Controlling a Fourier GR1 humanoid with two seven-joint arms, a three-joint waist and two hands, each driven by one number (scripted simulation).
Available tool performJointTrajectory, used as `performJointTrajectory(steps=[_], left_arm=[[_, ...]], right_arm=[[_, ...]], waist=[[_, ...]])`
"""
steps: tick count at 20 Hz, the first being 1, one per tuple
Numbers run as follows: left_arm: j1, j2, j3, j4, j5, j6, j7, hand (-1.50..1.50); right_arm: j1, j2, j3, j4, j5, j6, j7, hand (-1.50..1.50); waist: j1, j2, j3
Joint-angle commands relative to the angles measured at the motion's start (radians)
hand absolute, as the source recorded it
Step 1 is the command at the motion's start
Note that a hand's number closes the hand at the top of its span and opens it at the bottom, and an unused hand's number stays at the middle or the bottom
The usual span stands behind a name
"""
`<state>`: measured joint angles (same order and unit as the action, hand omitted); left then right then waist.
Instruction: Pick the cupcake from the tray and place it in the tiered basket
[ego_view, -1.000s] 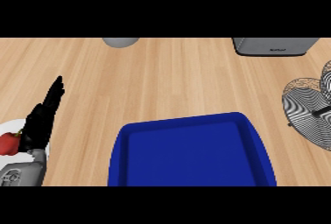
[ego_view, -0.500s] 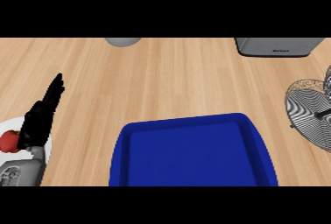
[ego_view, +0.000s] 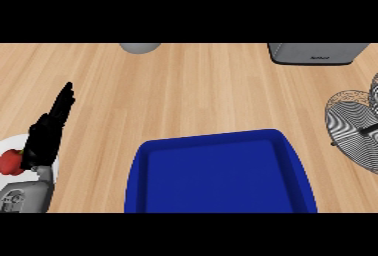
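Head view: pale wood counter (ego_view: 192, 90). Blue tray (ego_view: 221, 180) low centre, only its bare floor showing. Cupcake: cannot tell where it is. Wire basket (ego_view: 354, 135) at right edge. Left hand (ego_view: 46, 137) at left, fingers straight, holding nothing, beside a white plate (ego_view: 13, 142) with a red item (ego_view: 10, 161), possibly fruit. Grey box (ego_view: 317, 52) at far right.

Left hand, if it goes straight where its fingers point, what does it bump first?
Probably nothing: the left hand points its fingers across bare counter to the view's far edge. The grey round thing there lies right of that line, though height is hard to judge.
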<state>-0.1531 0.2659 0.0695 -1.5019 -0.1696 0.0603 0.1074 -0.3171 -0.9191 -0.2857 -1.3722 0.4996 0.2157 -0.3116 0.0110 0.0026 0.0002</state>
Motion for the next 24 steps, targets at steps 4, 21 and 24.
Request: performJointTrajectory(steps=[4,21,24], left_arm=[[0.022,-0.022,-0.013,0.013,-0.016,0.001,-0.035,0.0],[0.01,-0.037,-0.002,-0.009,-0.03,0.015,-0.002,0.0],[0.004,-0.012,0.017,0.016,-0.03,-0.003,-0.014,0.0]], right_arm=[[-0.035,0.057,0.056,0.192,-0.002,0.101,0.006,1.5],[-0.173,0.046,-0.204,0.395,-0.244,0.17,-0.038,-1.5],[-0.198,-0.02,-0.249,0.435,-0.265,0.194,0.004,-1.5]], waist=[[0.005,0.002,0.0],[-0.003,-0.003,0.0],[-0.006,-0.003,0.0]])
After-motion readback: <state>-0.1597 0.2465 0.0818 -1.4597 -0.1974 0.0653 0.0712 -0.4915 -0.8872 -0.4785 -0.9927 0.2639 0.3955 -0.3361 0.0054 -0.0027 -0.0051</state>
